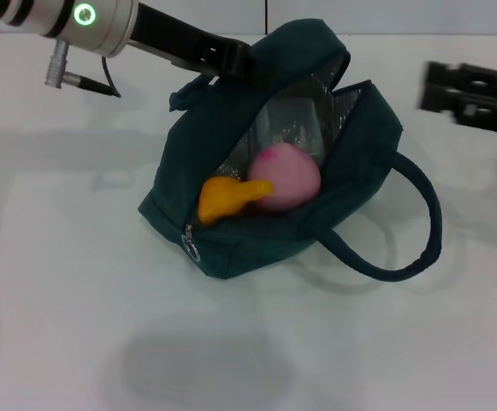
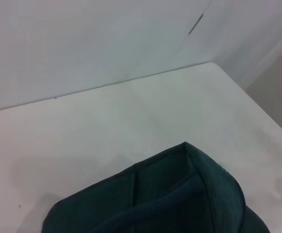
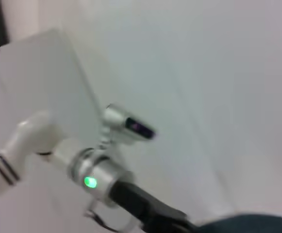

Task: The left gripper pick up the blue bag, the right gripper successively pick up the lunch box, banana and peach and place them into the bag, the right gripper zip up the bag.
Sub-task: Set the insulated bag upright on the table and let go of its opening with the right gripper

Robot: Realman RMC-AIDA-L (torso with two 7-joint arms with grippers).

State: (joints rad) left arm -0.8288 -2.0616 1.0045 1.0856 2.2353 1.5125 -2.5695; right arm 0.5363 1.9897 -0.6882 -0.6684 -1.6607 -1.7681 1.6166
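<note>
The blue bag (image 1: 351,154) lies open on the worktop (image 1: 60,300) — the left tool (image 1: 231,62) grips its rim so banana (image 1: 227,197) and peach (image 1: 284,177) stay inside; the right tool (image 1: 440,87), grip unclear, hangs aside.

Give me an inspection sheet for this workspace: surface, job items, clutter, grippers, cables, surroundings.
Surface: white table, bare around the bag.
Job items: blue bag unzipped, banana and peach inside; clear lunch box behind them.
Clutter: nothing seen.
Grippers: left gripper at the bag's far rim; right gripper off to the bag's right, clear of it.
Cables: thin cable on the left arm.
Surroundings: pale wall behind table.
</note>
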